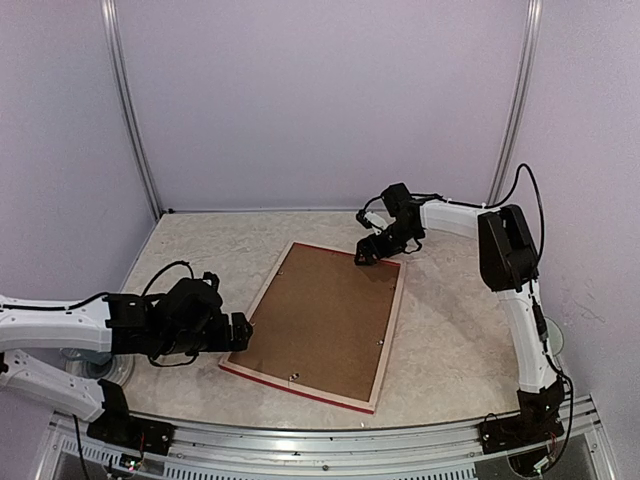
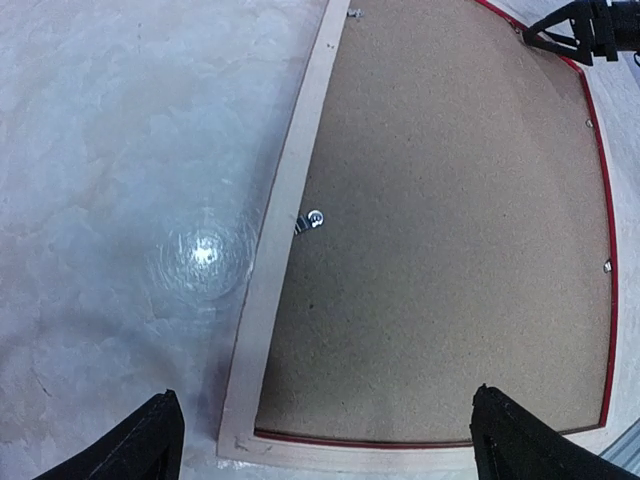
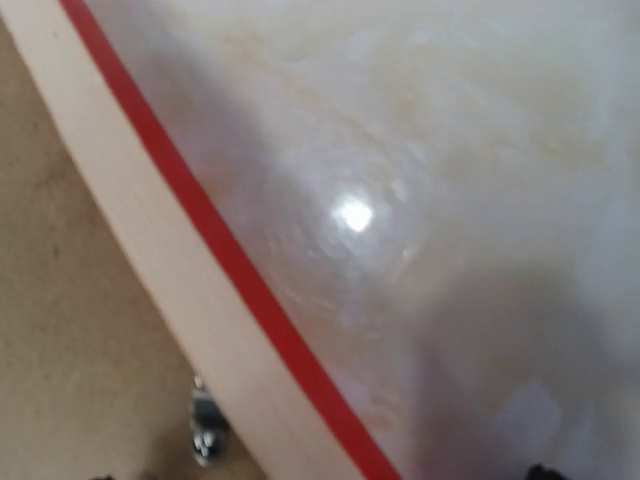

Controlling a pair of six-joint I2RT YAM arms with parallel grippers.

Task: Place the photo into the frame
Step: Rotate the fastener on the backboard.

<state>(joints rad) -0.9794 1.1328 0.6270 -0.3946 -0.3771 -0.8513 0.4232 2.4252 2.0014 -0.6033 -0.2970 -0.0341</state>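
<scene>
1. While the frame lies face down on the desk, backing board seated, I cannot see the photo.
2. Left fingers and right fingers gape wide, empty.
3. Risk, I judge: a loose clip lets the board lift.

Right wrist view blurred — frame cut off; its front hidden

I see the frame in pale bare wood, smooth, with a glossy red painted edge, backing board brown, matt, grainy like pressed fibre, small shiny metal clip, desk smooth, marbled, glossy with glare, left gripper matt black plastic.
</scene>
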